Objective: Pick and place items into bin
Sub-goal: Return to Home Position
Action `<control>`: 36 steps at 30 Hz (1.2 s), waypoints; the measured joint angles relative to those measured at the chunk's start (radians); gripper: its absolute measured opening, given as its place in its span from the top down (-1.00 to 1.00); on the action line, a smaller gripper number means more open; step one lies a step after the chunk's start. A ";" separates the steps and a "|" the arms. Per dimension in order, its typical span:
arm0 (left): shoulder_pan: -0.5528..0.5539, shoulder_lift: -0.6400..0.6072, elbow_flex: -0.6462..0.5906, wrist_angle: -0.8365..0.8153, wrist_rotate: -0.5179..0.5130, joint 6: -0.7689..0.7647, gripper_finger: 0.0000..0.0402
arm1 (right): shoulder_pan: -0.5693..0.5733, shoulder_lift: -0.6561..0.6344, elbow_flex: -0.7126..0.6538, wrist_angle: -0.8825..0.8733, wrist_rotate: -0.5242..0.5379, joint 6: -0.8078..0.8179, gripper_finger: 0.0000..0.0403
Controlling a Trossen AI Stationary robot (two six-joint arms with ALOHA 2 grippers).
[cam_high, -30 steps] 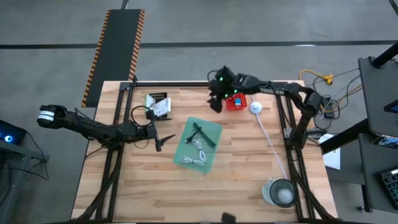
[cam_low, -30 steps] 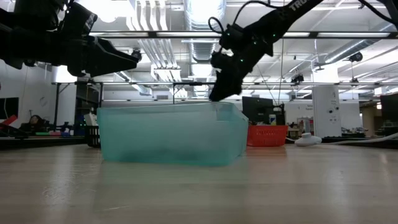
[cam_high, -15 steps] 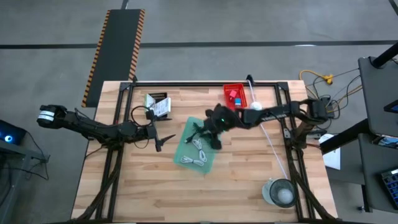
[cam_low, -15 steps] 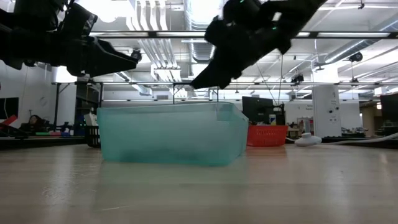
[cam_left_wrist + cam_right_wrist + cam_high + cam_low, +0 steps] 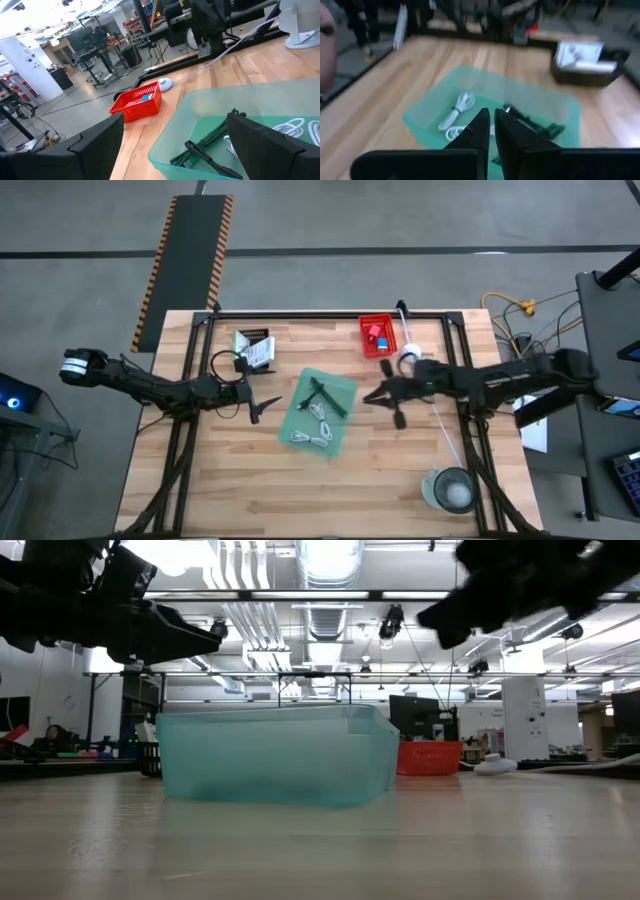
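The green see-through bin (image 5: 320,412) stands at the table's middle, its base on the wood. In it lie white coiled cables (image 5: 457,112) and a black pen-like tool (image 5: 207,160) beside a long dark green piece (image 5: 205,142). White printed packets (image 5: 256,346) stand in a black tray at the far left. My left gripper (image 5: 262,406) hangs open just left of the bin, with nothing between its fingers (image 5: 100,145). My right gripper (image 5: 370,396) is shut and holds nothing; it hangs above the table just right of the bin and points toward it (image 5: 491,125).
A red basket (image 5: 377,337) with small pieces sits at the far edge. Beside it is a white round object (image 5: 411,355), whose cable runs to a clear cup (image 5: 450,488) at the near right corner. Bare wood lies along the near side.
My right gripper has left the red basket at the far edge, swung toward the near edge until it was over the bin's right half, then drawn back toward the table's right edge, clear of the bin. The bin and my left arm have kept still.
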 joint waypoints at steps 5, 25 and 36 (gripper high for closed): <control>0.000 0.000 0.000 0.000 0.000 0.000 -0.65 | 0.001 -0.211 -0.187 0.099 -0.002 0.000 0.91; 0.000 0.000 0.000 0.000 0.000 0.001 -0.65 | 0.001 -0.850 -0.356 -0.220 0.081 0.068 0.91; 0.000 0.000 0.000 -0.003 0.001 0.008 -0.65 | 0.001 -0.874 -0.451 -0.174 0.211 0.113 0.91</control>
